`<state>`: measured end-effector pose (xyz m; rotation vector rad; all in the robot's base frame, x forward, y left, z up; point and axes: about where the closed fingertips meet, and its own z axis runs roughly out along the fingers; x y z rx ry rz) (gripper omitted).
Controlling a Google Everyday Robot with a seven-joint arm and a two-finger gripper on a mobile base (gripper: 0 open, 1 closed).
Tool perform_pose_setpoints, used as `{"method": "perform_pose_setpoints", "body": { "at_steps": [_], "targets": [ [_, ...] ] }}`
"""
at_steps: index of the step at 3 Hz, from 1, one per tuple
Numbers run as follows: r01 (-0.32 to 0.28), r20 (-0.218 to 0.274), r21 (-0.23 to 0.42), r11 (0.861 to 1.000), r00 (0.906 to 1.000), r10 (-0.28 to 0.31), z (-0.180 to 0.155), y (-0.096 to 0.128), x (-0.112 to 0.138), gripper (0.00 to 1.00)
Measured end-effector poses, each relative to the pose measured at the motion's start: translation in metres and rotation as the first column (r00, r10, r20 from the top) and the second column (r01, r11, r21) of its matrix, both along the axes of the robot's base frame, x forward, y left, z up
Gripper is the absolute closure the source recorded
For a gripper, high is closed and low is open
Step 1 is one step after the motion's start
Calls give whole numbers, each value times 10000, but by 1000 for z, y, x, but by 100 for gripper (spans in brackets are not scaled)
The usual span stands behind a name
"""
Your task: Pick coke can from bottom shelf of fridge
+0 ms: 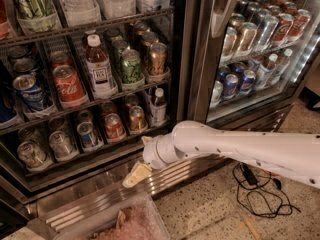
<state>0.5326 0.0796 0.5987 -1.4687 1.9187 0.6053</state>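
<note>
Coke can [114,126] stands upright on bottom shelf [75,160] of fridge [186,54], in a clear lane tray. It is between 1 silver-blue can [89,135] at picture-left and 1 copper-orange can [136,118] at picture-right. Gripper [137,174] hangs lower than the shelf, in front of ribbed steel base [100,196], tip pointing down-left, apart from the can. Gripper is released. White arm [240,151] comes in from picture-right. Black cable [260,196] lies on floor nr the fridge.
</note>
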Motion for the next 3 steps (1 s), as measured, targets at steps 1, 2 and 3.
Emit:
{"method": "perform_pose_setpoints", "body": {
  "at_steps": [1, 2, 3],
  "targets": [
    [735, 289, 501, 9960, 9968, -750, 1, 3, 12, 0],
    [1214, 488, 921, 9883, 9908, -1263, -1, 8, 22, 0],
    [1329, 649, 1164, 9843, 9879, -1411, -8, 16, 32, 0]
  ]
}}
